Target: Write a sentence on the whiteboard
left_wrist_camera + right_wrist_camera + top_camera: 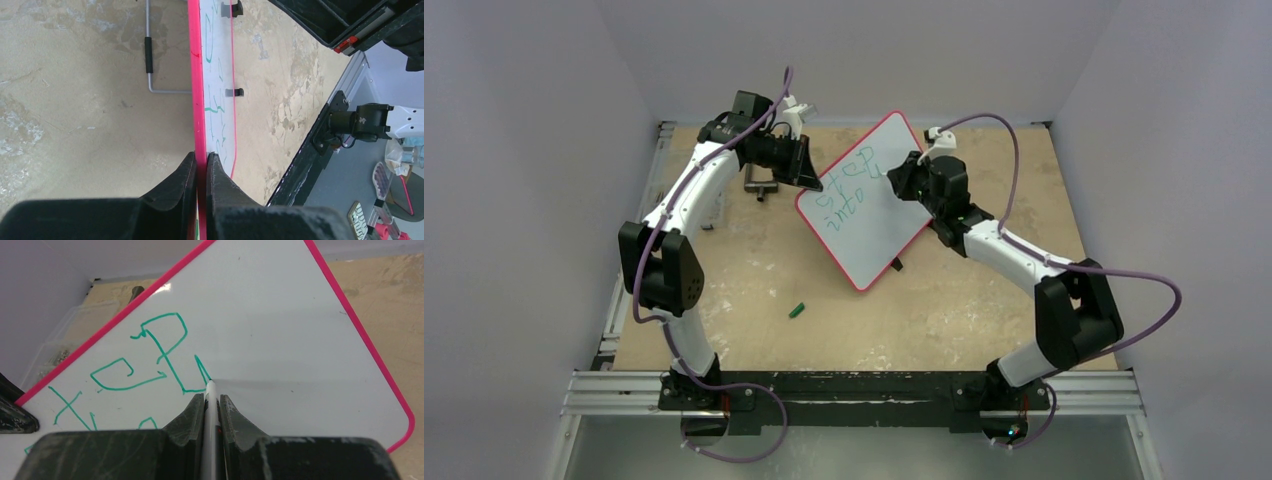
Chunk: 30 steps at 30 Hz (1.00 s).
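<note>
Looking down from the top view, I find the whiteboard [869, 215] skewed in the upper middle of the frame, above the bare tabletop [944, 310]. The left tool [810, 172] is at its left edge and the right tool [902, 178] is over its face. From up there I cannot judge either grip.

The left wrist view settles one: that tool is pinched narrow on the board's red rim, with the board seen edge-on running up the frame. The right wrist view settles the other: that tool is clamped on a white marker [210, 390], its tip touching the board at the end of a green stroke just right of the "p".

Only the top view gives me the sentence [842, 190] as "step" over "into". It also shows a small green piece [797, 310] lying well apart, lower left of the board.
</note>
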Each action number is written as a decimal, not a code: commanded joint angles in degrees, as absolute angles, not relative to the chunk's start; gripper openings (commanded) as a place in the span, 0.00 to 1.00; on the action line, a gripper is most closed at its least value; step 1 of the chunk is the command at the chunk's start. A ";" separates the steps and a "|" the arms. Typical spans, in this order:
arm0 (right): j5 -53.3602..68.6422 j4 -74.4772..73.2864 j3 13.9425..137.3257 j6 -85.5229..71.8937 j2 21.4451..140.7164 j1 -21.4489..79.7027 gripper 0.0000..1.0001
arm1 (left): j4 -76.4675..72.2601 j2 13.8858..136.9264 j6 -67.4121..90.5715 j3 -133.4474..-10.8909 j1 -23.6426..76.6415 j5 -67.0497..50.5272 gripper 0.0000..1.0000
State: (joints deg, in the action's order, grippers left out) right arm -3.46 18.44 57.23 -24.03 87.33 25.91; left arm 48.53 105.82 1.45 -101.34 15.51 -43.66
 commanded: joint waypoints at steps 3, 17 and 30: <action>-3.67 17.46 52.97 -23.92 84.10 25.84 0.00 | 48.38 103.18 -2.37 -100.74 17.14 -44.38 0.00; 3.99 18.74 50.28 -26.76 82.12 25.96 0.00 | 48.50 103.10 -2.29 -100.78 17.14 -44.26 0.00; 4.50 18.06 58.94 -26.38 81.34 25.90 0.00 | 48.24 102.70 -2.10 -100.68 17.14 -43.77 0.00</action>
